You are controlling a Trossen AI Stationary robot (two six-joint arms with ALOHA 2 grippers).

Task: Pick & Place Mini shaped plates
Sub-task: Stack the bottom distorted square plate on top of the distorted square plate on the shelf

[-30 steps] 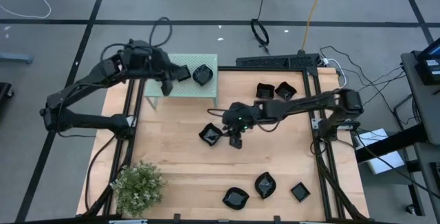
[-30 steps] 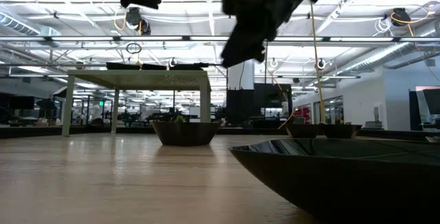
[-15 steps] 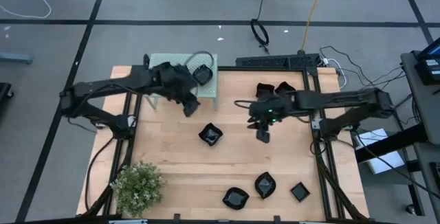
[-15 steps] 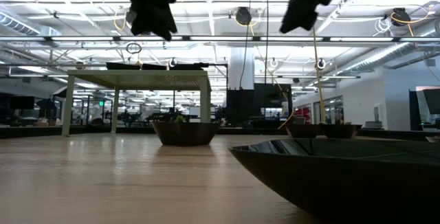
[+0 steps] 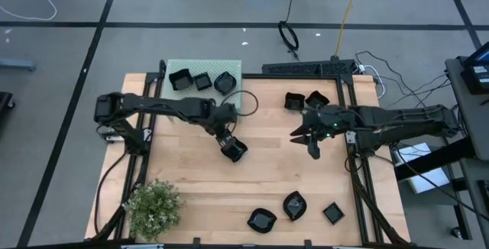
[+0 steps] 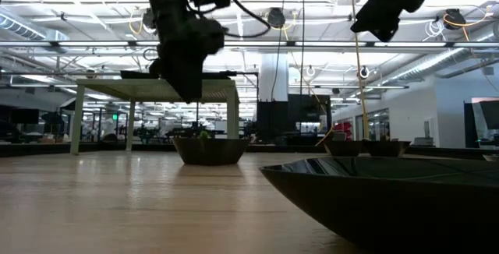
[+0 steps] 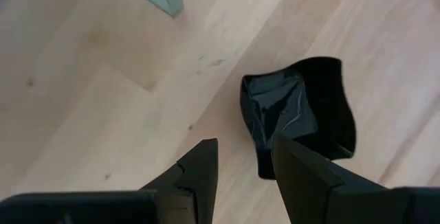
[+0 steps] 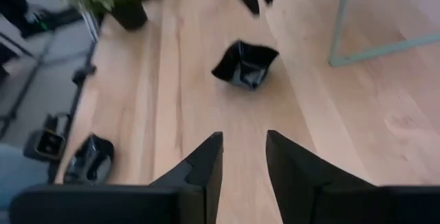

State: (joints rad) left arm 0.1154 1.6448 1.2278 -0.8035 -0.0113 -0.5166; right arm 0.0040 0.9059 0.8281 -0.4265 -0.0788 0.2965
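Nearest the front edge of the wooden surface (image 5: 191,180), three mini shaped plates lie in a loose row: a rounded one (image 5: 261,220), a leaf-shaped one (image 5: 295,205) just beside it, and a small square one (image 5: 333,214) toward the right corner. None of them holds anything. A potted plant (image 5: 155,205) stands at the front left corner.

Toward the middle of the surface lies another black plate (image 5: 234,150), squarish with a wavy rim, empty and glossy inside. The left claw (image 5: 226,137) hangs right over its left edge, its arm stretched low across the surface from the left side. In the left wrist view the two dark fingers (image 7: 199,165) stand apart with bare wood between them, and the plate (image 7: 297,114) lies just past the fingertips; the claw is open and grips nothing.

Farther right, the right claw (image 5: 311,143) hovers above bare wood, its arm reaching in from the right edge, well apart from the middle plate. Its wrist view shows both fingers (image 8: 210,161) parted with a gap between them and nothing held, so this claw is open too; the middle plate (image 8: 245,64) lies well ahead of it.

Beyond the right claw, near the back edge, two more black plates (image 5: 306,100) lie touching each other.

At the back left stands a pale green stand (image 5: 233,67). On its top rest three black plates: a square one (image 5: 180,79), a smaller square one (image 5: 202,82) and a rounder one (image 5: 225,82), side by side.
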